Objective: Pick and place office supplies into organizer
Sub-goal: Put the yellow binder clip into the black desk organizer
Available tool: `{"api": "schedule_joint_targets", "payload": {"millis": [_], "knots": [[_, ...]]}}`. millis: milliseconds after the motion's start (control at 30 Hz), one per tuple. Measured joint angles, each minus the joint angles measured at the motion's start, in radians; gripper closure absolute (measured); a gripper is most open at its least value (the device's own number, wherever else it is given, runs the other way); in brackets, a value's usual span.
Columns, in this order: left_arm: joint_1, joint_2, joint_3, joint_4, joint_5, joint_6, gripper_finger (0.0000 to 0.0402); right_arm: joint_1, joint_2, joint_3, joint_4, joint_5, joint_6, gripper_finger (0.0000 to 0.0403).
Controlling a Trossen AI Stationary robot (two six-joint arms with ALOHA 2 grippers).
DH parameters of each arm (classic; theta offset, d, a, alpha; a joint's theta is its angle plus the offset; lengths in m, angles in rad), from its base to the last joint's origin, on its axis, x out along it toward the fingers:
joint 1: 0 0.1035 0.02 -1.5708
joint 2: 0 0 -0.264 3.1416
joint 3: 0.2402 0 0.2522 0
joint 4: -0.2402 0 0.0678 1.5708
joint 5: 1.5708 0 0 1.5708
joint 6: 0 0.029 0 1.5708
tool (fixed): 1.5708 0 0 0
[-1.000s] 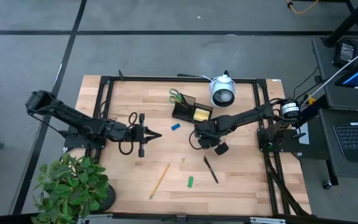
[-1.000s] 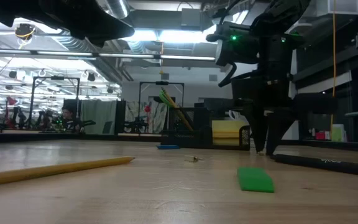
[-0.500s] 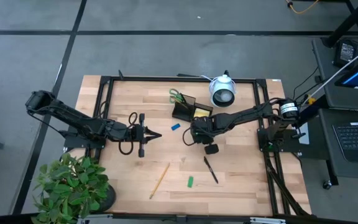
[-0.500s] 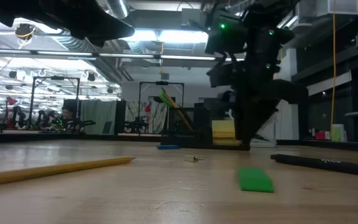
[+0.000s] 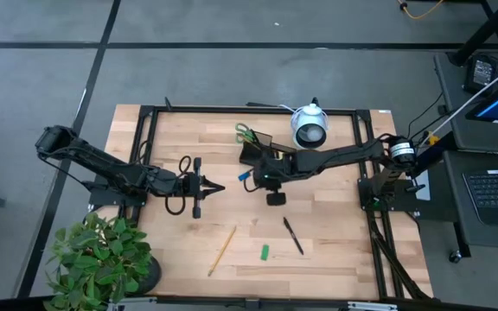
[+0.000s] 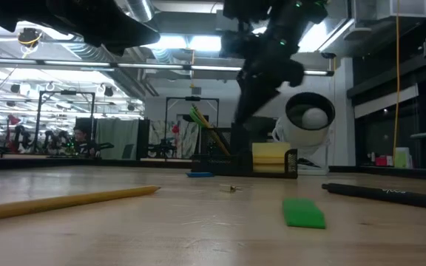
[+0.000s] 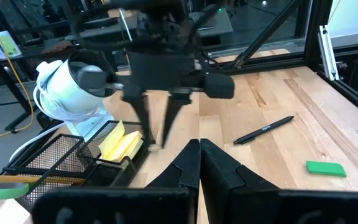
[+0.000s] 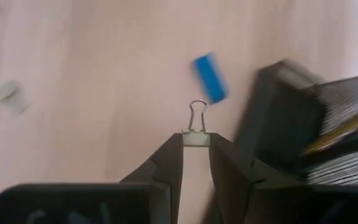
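Binder clip [image 8: 196, 132] sits pinched in right gripper [image 8: 195, 148] jaws, above table beside organizer [image 5: 263, 153]; left jaws closed.

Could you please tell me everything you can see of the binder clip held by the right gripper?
The binder clip is small, with a pale body and thin silver wire loop handles that look like metal. The right gripper pinches its body between both fingertips, loops pointing away from the wrist. It hangs above the wooden table, clear of it, near the blue piece and the black mesh organizer.

pens [image 5: 293, 235]: 1 | pencils [image 5: 222, 250]: at least 2 | green pieces [image 5: 265, 252]: 1 | blue pieces [image 5: 244, 176]: 1
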Motion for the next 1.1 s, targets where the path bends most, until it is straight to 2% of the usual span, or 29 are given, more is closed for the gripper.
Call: {"api": "schedule_joint_targets", "payload": {"millis": [133,333,667,1000,1100], "knots": [[0.000,0.000,0.000,0.000,0.000,0.000,0.0400,-0.004,0.000,-0.002,0.116,0.058,0.022,0.0326],[0.000,0.000,0.000,0.000,0.000,0.000,0.0396,-0.052,-0.001,-0.014,0.214,0.063,0.076,0.0326],[0.000,0.000,0.000,-0.005,0.000,0.000,0.0398,-0.150,0.057,-0.014,0.229,0.063,0.138,0.0326],[0.000,0.000,0.000,-0.008,0.000,0.000,0.0400,-0.157,0.156,-0.014,0.290,0.064,0.127,0.0326],[0.000,0.000,0.000,-0.009,0.000,0.000,0.0398,-0.156,0.164,-0.014,0.306,0.126,0.123,0.0326]]}}
